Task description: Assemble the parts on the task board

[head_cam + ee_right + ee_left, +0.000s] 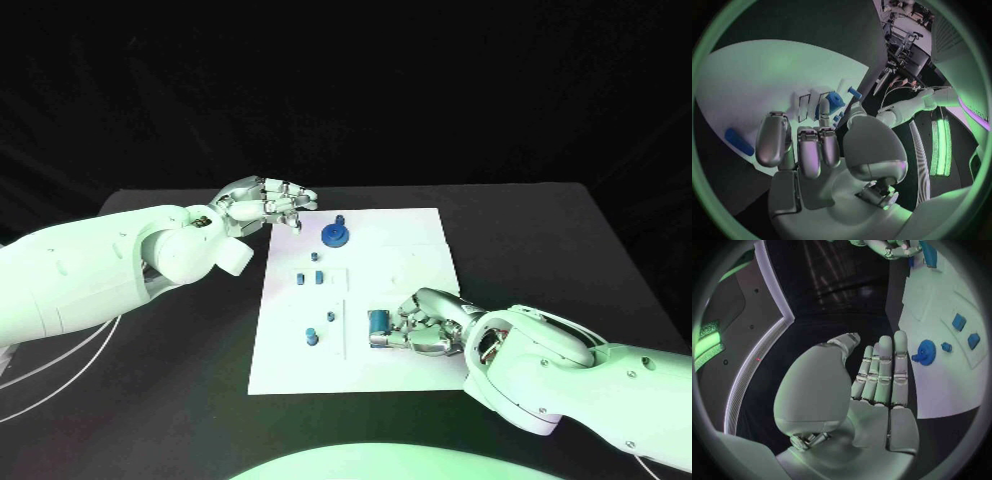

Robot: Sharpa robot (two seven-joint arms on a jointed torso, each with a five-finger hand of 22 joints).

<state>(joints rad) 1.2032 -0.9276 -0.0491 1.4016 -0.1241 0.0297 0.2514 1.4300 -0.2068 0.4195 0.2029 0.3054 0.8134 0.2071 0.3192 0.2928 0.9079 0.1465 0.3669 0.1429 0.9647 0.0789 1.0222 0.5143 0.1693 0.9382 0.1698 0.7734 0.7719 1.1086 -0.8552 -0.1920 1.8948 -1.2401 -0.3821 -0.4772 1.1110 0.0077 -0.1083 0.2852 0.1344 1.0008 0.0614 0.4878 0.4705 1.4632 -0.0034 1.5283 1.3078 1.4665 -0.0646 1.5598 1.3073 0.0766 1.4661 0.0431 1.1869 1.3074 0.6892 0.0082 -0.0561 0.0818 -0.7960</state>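
The board (378, 300) lies in the middle of the black table (577, 240); the left hand (264, 203) hovers at the board's far left corner, over the table edge of it, fingers straight and side by side in the left wrist view (882, 370), holding nothing; just beside it on the board stands a blue gear (335, 236) with a small peg (340, 218) behind it; in the left wrist view the gear (925, 352) sits near the fingertips, apart from them; two small blue blocks (315, 258) and (303, 280) lie mid-board; nearer the robot, a small stud (330, 316) and a round blue part (310, 337) stand on the board; the right hand (426, 322) hovers over the board's near right side, fingers curled round a blue block (378, 322); the right wrist view shows that block (834, 102) pinched at the fingertips (824, 107); a long blue piece (739, 142) lies on the board, apart from the hand.
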